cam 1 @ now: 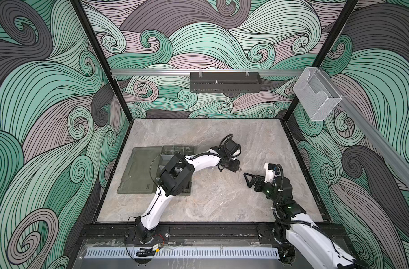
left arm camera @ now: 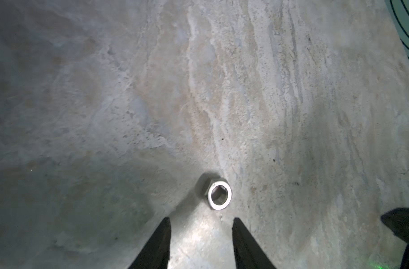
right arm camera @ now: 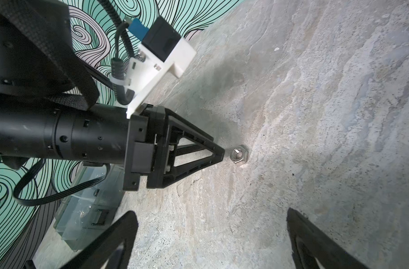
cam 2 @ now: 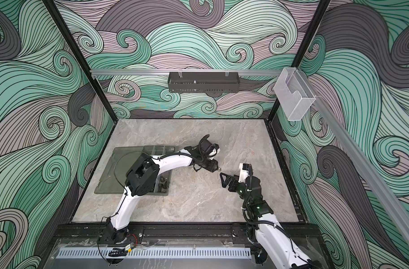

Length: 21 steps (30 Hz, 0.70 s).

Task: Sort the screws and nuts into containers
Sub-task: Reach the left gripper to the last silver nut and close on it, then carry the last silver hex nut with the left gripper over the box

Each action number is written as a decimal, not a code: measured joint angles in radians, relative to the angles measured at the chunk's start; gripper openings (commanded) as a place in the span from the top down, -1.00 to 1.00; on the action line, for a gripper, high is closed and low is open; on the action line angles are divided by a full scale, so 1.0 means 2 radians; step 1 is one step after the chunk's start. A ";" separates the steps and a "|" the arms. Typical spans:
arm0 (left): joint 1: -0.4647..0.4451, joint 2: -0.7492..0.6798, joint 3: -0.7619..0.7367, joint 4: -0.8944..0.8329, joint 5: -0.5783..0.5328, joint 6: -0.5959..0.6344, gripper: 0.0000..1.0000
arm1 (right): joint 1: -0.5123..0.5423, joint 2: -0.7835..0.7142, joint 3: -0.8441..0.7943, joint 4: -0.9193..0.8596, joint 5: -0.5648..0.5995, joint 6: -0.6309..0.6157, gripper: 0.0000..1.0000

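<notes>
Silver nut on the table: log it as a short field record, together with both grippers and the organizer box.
item: silver hex nut, lying flat on the table, not held
left gripper: open, fingers apart, nut just beyond their tips
right gripper: open, empty, close by and pointing toward the nut
organizer box: lid open, on the left part of the table, partly hidden by the left arm
</notes>
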 measured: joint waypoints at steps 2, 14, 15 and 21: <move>-0.005 0.010 0.012 0.000 0.001 0.002 0.04 | 0.000 0.003 0.000 0.002 -0.003 0.001 -0.99; -0.015 0.054 0.069 -0.019 -0.018 0.014 0.09 | -0.002 0.002 0.000 0.004 -0.012 0.001 -0.99; -0.016 0.054 0.069 -0.022 -0.021 0.015 0.11 | -0.002 0.003 0.000 0.005 -0.012 0.001 -0.99; -0.023 0.055 0.071 -0.032 -0.050 0.024 0.23 | -0.002 0.003 0.000 0.006 -0.013 0.001 -0.99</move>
